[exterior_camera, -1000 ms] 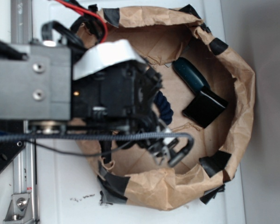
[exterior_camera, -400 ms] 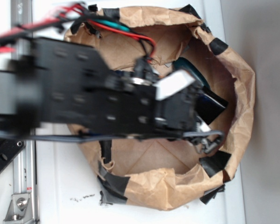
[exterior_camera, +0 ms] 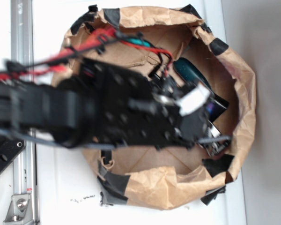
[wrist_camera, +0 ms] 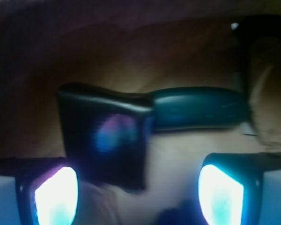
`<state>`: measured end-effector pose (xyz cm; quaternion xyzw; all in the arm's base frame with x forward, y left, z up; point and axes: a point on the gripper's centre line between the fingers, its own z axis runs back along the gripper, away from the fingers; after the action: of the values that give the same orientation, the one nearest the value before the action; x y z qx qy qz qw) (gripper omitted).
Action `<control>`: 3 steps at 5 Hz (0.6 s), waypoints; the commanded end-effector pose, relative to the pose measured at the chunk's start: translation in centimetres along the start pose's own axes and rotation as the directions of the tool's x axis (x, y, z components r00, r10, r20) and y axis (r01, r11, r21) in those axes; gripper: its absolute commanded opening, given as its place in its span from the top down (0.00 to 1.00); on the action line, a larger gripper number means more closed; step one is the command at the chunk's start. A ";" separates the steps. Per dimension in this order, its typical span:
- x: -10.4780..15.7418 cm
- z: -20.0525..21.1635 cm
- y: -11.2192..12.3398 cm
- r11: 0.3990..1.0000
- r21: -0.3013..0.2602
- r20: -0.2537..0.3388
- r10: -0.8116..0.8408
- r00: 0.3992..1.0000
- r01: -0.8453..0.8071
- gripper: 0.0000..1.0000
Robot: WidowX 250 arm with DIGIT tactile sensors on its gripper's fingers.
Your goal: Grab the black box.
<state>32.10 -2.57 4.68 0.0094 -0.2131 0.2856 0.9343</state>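
Observation:
The black box (wrist_camera: 105,140) is glossy and squarish and lies on the brown paper floor of the bag, just ahead of my gripper (wrist_camera: 138,194) and a little left of its centre line. In the exterior view only a corner of the black box (exterior_camera: 218,107) shows past the arm. My gripper (exterior_camera: 214,143) is open, its two glowing fingertips (wrist_camera: 56,194) wide apart with nothing between them. The box's near edge sits between the fingers' line, closer to the left one.
A dark teal oblong object (wrist_camera: 199,108) lies touching the box's right side, also seen as the teal object (exterior_camera: 189,72) in the exterior view. The crumpled paper bag wall (exterior_camera: 246,101) with black tape patches rings everything. A dark blue shape (wrist_camera: 178,216) shows low between the fingers.
The arm has swung right and down into the bag, from the left side to over the black box, covering most of it. The navy rope is now hidden under the arm.

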 end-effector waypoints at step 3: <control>1.9 -1.9 -2.1 0.998 0.046 0.091 -0.049 0.995 0.045 0.00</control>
<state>34.46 -3.36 2.88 0.0539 -0.2375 0.2551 0.9357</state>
